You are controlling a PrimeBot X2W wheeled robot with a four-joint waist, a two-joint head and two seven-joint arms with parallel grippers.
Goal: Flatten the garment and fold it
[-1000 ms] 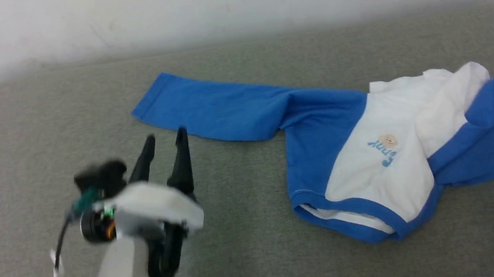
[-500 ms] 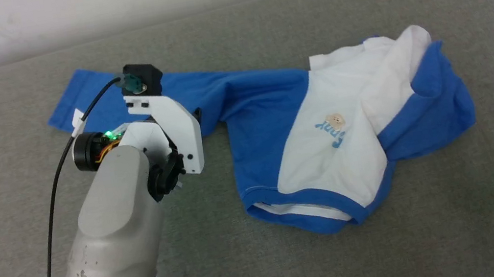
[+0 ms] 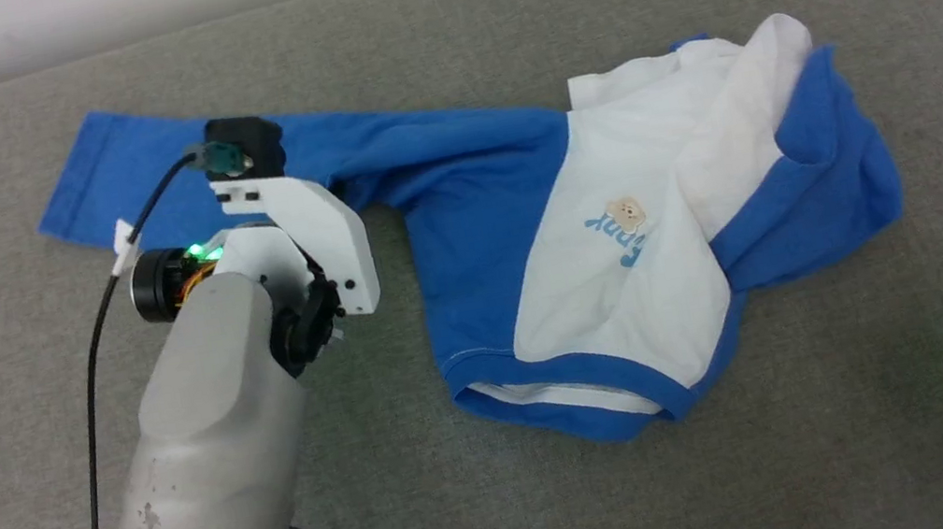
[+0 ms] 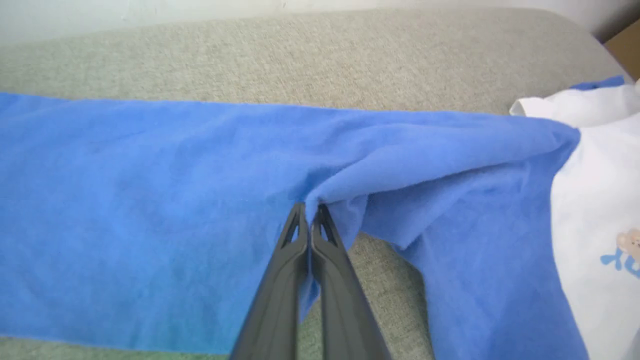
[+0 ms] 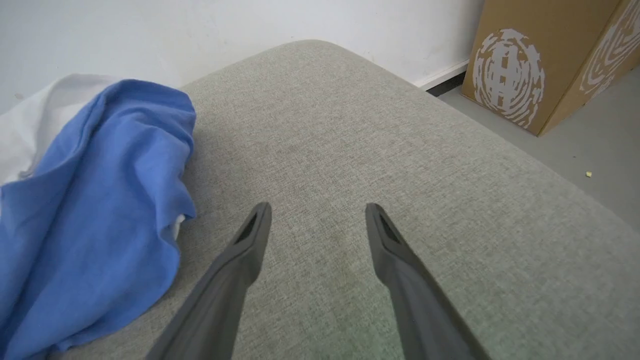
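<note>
1. The garment (image 3: 646, 293) lies on the grey padded surface (image 3: 750, 466). One blue sleeve (image 3: 434, 147) stretches flat to the left, and the white body is bunched at the right (chest lettering facing up).
2. The left gripper (image 4: 310, 211) is pinched tight on a raised fold at that sleeve's near edge.
3. The right gripper (image 5: 318, 212) stands wide, holding nothing, over bare surface near the garment's right side.

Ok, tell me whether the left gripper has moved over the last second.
Yes. The left gripper went forward off the grey cushion onto the garment's blue sleeve, and is now shut on a fold of it.
</note>
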